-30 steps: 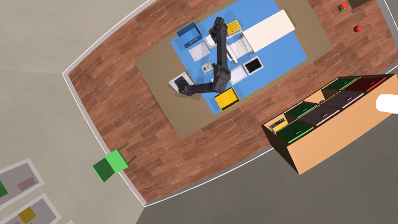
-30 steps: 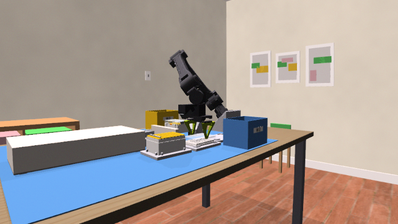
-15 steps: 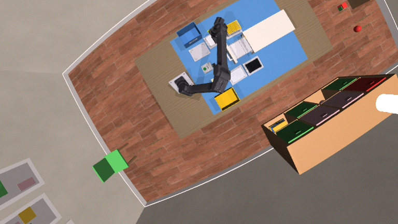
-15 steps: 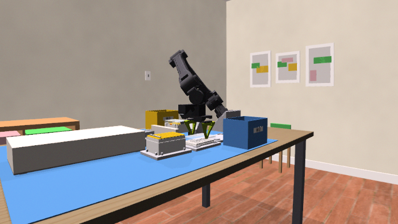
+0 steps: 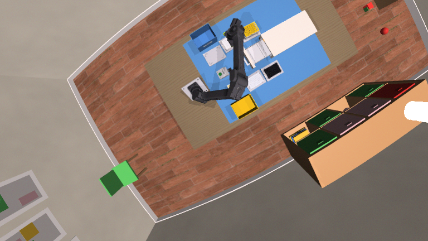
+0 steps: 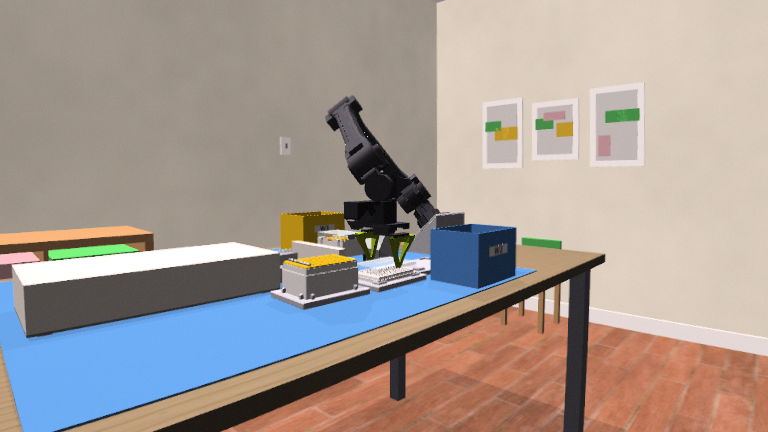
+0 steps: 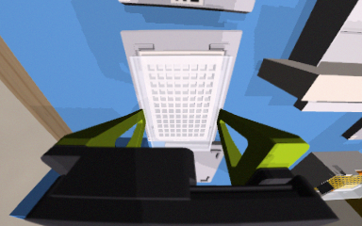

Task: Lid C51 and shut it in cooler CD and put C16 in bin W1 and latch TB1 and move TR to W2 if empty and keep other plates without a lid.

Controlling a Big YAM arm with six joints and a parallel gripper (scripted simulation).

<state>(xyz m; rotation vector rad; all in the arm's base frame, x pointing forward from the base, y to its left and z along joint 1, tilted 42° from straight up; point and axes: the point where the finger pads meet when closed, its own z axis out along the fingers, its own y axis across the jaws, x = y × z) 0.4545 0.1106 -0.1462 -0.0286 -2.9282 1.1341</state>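
My gripper [image 7: 181,112] is shut on the clear plate lid [image 7: 180,91] and grips its long sides near the middle. The lid lies squarely over a white assay plate [image 6: 390,274] that sits in its grey nest [image 7: 181,42]. I cannot tell whether the lid is fully down. In the overhead view my arm hides most of this plate. The black plate [image 5: 272,70] sits in its nest, with another white plate [image 5: 255,80] next to it. The cooler [image 5: 288,32] has its drawer [image 5: 257,52] pulled out.
The blue bin [image 6: 474,254] stands close beside the plate. The tip rack with yellow tips [image 6: 320,274] stands on the other side. The yellow bin [image 5: 243,106] and the green key [image 5: 220,73] lie nearer my base. My arm hides the tip box.
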